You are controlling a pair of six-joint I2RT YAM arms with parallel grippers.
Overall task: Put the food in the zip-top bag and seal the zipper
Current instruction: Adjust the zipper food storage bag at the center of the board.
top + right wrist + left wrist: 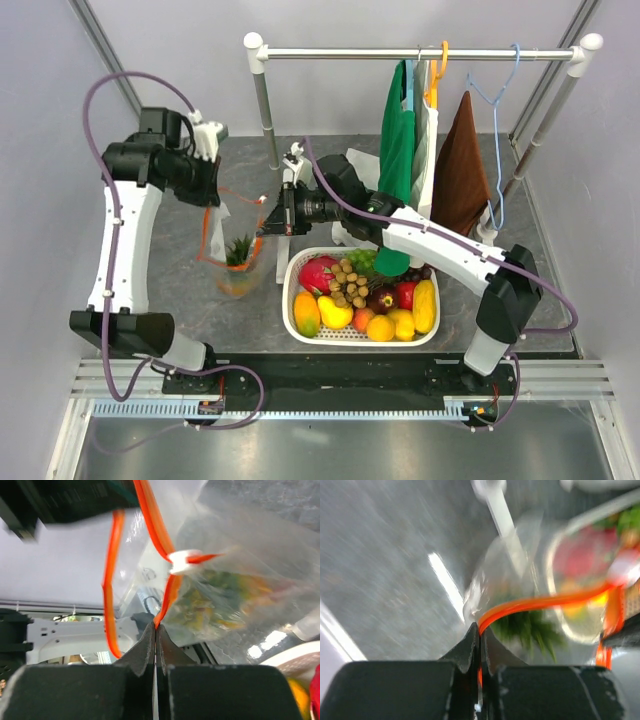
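Note:
The clear zip-top bag (pixel 236 262) hangs open between my two grippers, above the table. The orange pineapple (pixel 240 277) with its green crown sits inside it. My left gripper (pixel 212 208) is shut on the orange-red zipper strip at the bag's left mouth edge, as the left wrist view (pixel 480 630) shows, with the green crown (pixel 530 627) just beyond. My right gripper (pixel 266 228) is shut on the strip at the right mouth edge (pixel 156 626). The white slider tab (pixel 182 562) sits on the strip just above those jaws. Yellow lemon-like pieces (pixel 402 322) lie in the basket.
A white slotted basket (pixel 291 290) full of several toy fruits stands right of the bag. A clothes rack (pixel 420 52) at the back carries green, white and brown garments on hangers. A white rack foot (pixel 290 178) lies between the bag and the basket.

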